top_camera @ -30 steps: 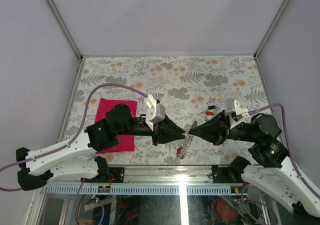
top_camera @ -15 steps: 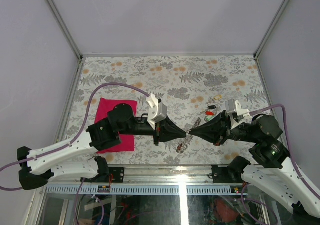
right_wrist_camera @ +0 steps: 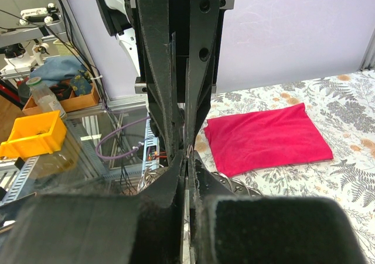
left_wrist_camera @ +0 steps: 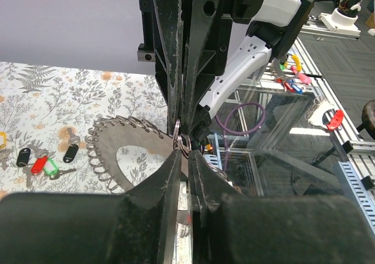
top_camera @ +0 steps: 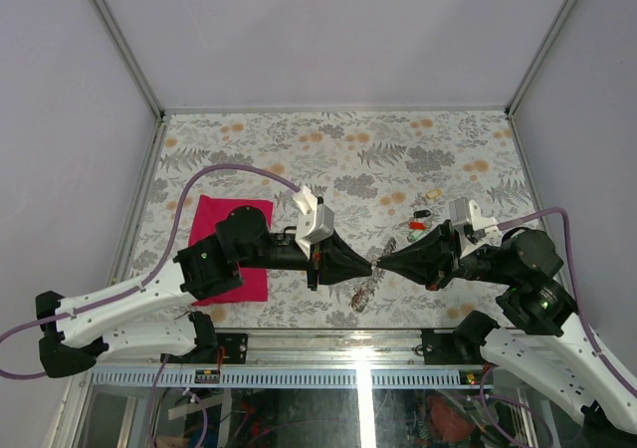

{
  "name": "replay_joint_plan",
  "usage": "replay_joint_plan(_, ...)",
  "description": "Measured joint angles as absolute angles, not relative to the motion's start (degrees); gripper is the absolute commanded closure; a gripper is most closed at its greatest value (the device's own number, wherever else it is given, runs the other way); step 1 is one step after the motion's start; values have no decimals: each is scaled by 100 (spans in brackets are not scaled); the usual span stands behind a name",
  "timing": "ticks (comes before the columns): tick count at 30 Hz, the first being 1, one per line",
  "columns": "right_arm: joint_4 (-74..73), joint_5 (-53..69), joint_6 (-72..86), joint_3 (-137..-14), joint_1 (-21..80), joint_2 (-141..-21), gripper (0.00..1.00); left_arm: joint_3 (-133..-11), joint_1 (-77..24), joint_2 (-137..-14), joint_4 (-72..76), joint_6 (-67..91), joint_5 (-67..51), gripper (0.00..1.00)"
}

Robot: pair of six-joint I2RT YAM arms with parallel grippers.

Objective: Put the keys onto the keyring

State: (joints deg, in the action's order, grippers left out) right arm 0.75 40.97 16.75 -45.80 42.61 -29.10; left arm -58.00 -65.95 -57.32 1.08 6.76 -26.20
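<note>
The keyring point(top_camera: 364, 289), a silvery-grey loop edged with fine coils, hangs between the two gripper tips just above the table's near edge. My left gripper point(top_camera: 370, 266) and right gripper point(top_camera: 381, 263) meet tip to tip, both shut on its top. In the left wrist view the flat grey keyring point(left_wrist_camera: 117, 136) spreads left of my closed jaws, with a thin wire loop pinched at the left gripper point(left_wrist_camera: 184, 152). In the right wrist view its coils point(right_wrist_camera: 234, 186) show beside the right gripper point(right_wrist_camera: 187, 155). The keys point(top_camera: 418, 225), with red, black and green heads, lie on the table point(left_wrist_camera: 41, 161).
A magenta cloth point(top_camera: 231, 247) lies on the floral table under the left arm and also shows in the right wrist view point(right_wrist_camera: 269, 138). The table's near edge and metal rail point(top_camera: 358, 321) run just below the grippers. Walls enclose the table.
The left gripper has edged slightly right and toward the near edge. The grippers stay tip to tip and the hanging keyring has shifted only slightly.
</note>
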Motion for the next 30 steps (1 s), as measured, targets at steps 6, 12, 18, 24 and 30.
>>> replay_joint_plan(6, 75, 4056, 1675, -4580, 4261, -2910, 100, -5800, -6595, -5787, 137, 687, -2657, 86)
replay_joint_plan(12, 75, 4005, 1682, -4580, 4261, -2906, 100, -5800, -6595, -5841, 134, 725, -2655, 100)
replay_joint_plan(18, 75, 3992, 1686, -4580, 4261, -2884, 100, -5800, -6595, -5850, 132, 731, -2650, 100)
replay_joint_plan(24, 23, 3881, 1688, -4580, 4261, -2849, 100, -5800, -6595, -5843, 139, 720, -2650, 100)
replay_joint_plan(30, -104, 3695, 1699, -4580, 4265, -2797, 100, -5800, -6595, -5843, 134, 644, -2644, 100)
